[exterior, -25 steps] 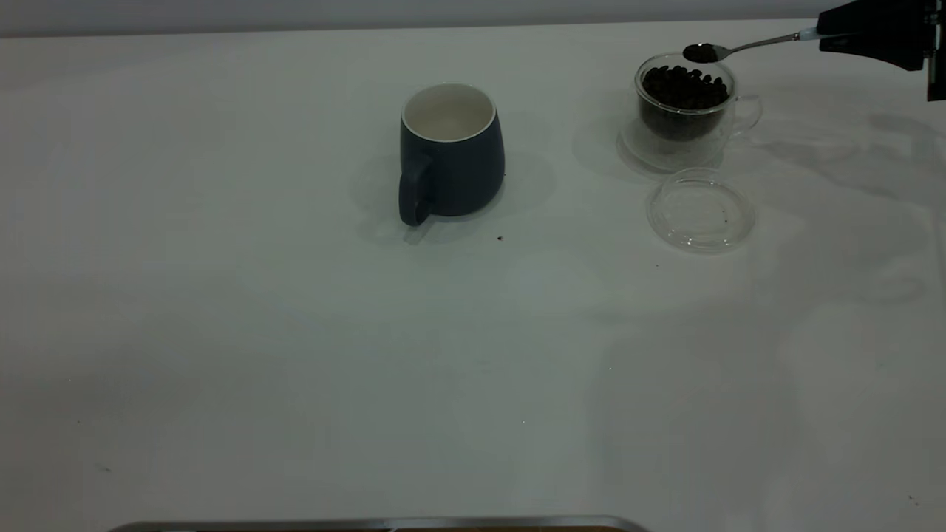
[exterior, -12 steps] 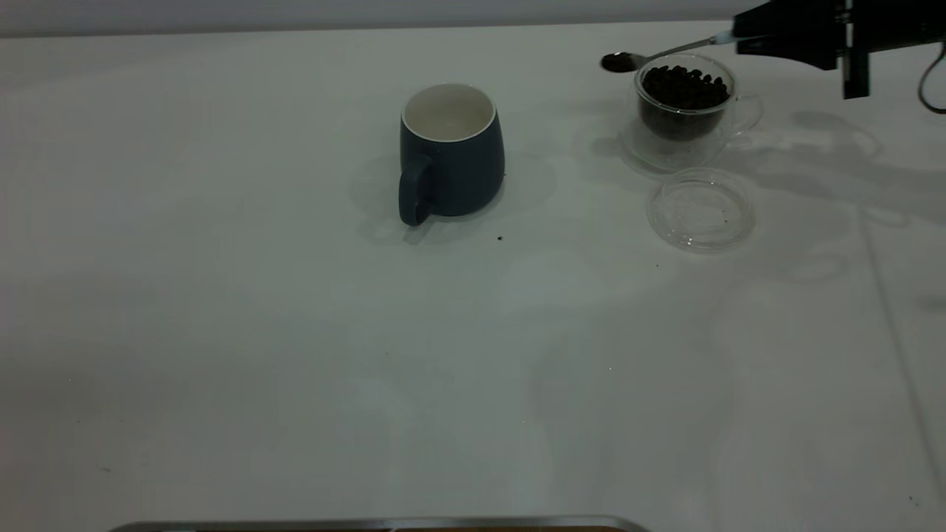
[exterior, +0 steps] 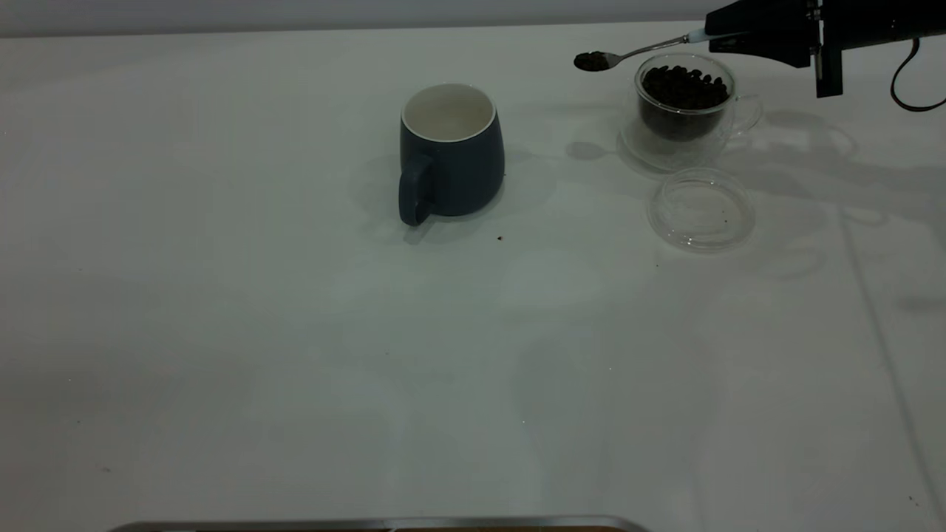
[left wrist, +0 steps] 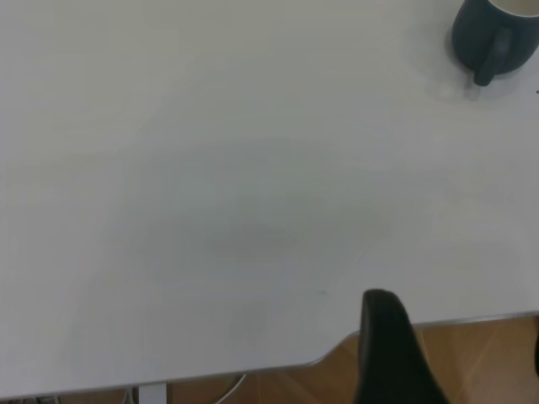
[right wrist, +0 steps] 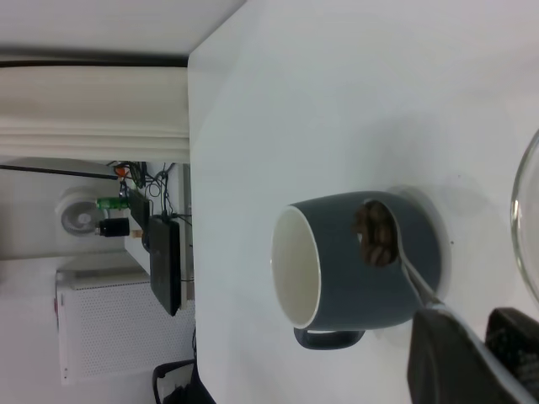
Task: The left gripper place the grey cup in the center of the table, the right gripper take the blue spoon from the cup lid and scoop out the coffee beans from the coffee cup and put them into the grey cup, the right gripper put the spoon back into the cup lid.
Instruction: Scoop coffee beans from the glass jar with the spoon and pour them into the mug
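The grey cup stands upright at the table's middle, its white inside empty, handle toward the camera. It also shows in the left wrist view and the right wrist view. My right gripper is at the far right, shut on the spoon. The spoon's bowl carries coffee beans and hangs in the air between the glass coffee cup and the grey cup. The coffee cup is full of beans. The clear cup lid lies empty in front of it. My left gripper is parked off the table's near edge.
A stray bean lies on the white table just in front of the grey cup. A metal edge runs along the table's near side.
My right gripper has moved left with the loaded spoon. The spoon's bowl went from over the coffee cup to the air left of it, toward the grey cup.
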Controlling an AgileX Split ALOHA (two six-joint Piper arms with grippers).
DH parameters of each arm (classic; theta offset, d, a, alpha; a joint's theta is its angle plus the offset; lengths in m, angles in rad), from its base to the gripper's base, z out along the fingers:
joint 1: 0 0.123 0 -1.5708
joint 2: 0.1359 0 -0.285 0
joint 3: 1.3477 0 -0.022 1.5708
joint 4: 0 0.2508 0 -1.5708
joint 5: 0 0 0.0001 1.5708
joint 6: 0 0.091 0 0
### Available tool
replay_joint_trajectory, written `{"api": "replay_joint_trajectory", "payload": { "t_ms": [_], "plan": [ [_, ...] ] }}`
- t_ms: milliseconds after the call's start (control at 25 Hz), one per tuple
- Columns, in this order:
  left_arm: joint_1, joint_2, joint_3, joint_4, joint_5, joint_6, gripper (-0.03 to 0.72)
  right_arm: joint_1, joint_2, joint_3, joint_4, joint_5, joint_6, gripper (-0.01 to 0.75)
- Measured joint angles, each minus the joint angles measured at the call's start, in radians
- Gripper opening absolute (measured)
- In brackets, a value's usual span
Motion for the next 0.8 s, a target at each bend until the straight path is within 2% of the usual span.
{"api": "replay_joint_trajectory", "payload": {
  "t_ms": [360, 800],
  "plan": [
    [0.0, 0.0, 0.0, 0.0, 0.0, 0.0, 0.475, 0.016, -0.048, 0.0, -0.009, 0.001, 0.003, 0.101],
    [0.0, 0.0, 0.0, 0.0, 0.0, 0.0, 0.475, 0.138, -0.048, 0.0, 0.009, 0.002, 0.011, 0.101]
  ]
}}
